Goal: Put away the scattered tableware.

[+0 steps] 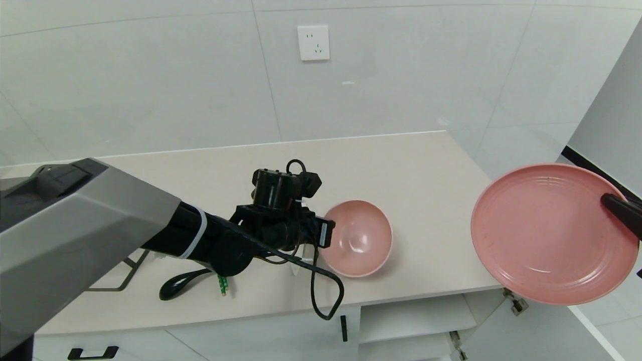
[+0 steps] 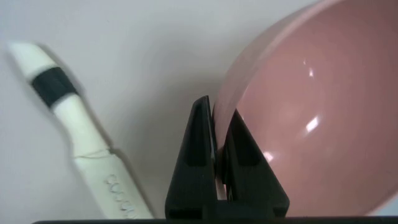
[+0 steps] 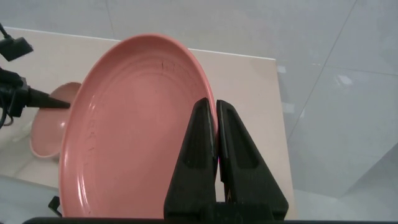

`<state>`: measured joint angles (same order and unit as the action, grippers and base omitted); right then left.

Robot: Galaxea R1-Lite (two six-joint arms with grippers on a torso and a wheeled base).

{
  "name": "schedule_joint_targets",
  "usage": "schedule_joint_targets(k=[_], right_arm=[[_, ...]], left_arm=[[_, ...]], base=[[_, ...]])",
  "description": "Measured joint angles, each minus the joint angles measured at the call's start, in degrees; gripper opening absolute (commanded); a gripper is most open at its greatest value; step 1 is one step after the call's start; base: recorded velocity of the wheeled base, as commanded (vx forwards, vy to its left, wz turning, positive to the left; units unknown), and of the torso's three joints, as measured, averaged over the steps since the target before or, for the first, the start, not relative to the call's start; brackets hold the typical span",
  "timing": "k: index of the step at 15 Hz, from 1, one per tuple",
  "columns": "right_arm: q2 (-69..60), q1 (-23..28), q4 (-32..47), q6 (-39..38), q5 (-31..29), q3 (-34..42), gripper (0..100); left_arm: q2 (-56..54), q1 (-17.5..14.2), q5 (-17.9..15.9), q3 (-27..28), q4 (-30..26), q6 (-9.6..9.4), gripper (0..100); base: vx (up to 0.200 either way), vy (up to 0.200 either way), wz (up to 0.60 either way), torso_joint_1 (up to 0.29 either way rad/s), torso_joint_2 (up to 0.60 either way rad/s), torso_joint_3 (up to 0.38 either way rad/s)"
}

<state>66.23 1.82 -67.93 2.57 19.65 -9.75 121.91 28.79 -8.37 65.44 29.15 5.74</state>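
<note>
**Both claws pinched on pink tableware: bowl at the table, plate off its right end**

The head view takes in the whole layout. The pink bowl (image 1: 357,238) is on the table (image 1: 426,175), close to the front edge and right of the middle. The pink plate (image 1: 551,233) hangs tilted in the air beyond the table's front right corner, well apart from the bowl. A black spoon (image 1: 175,286) lies near the front edge under the left arm. A wall socket (image 1: 313,42) sits on the tiled wall behind.

The left wrist view adds the grip itself. The left claw (image 2: 217,115) is nearly pressed together, with one finger inside the bowl (image 2: 311,118) and one outside, pinching the thin rim on the side facing the arm. Just beside the bowl, not touching it, a white handle (image 2: 81,143) with a dark band lies on the table. In the head view the left claw (image 1: 327,233) meets the bowl's left rim.

The right wrist view shows the right claw (image 3: 216,109) closed to a narrow slit on the edge of the plate (image 3: 130,137), which stands steeply tilted with its ringed face showing. Past the plate, the same view catches the bowl (image 3: 50,130) on the table (image 3: 249,93). In the head view the right claw (image 1: 622,208) reaches in over the plate's right edge.
</note>
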Motion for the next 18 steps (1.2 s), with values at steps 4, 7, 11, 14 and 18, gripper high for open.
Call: schedule_joint_targets(k=[4, 7, 11, 14, 18], right_arm=[[-0.05, 0.02, -0.01, 0.00, 0.00, 0.05, 0], [-0.39, 0.05, 0.00, -0.01, 0.00, 0.39, 0], [-3.23, 0.44, 0.10, -1.10, 0.00, 2.73, 0], [-7.69, 0.49, 0.22, -2.24, 0.00, 6.60, 0], [-10.78, -0.17, 0.32, -2.67, 0.27, 7.23, 0]], left_arm=[[-4.92, -0.05, -0.13, -0.87, 7.80, -1.50, 0], [-9.91, -0.07, -0.21, -3.12, 11.12, -3.28, 0], [-16.84, -0.07, -1.85, -7.73, 11.63, -5.74, 0], [-23.06, 0.00, -2.79, -14.04, 12.18, -3.85, 0], [-31.50, 0.33, -4.05, -23.74, 15.76, 2.02, 0]], base=[[0.000, 0.000, 0.00, 0.000, 0.00, 0.000], [0.000, 0.000, 0.00, 0.000, 0.00, 0.000], [0.000, 0.000, 0.00, 0.000, 0.00, 0.000], [0.000, 0.000, 0.00, 0.000, 0.00, 0.000], [0.000, 0.000, 0.00, 0.000, 0.00, 0.000]])
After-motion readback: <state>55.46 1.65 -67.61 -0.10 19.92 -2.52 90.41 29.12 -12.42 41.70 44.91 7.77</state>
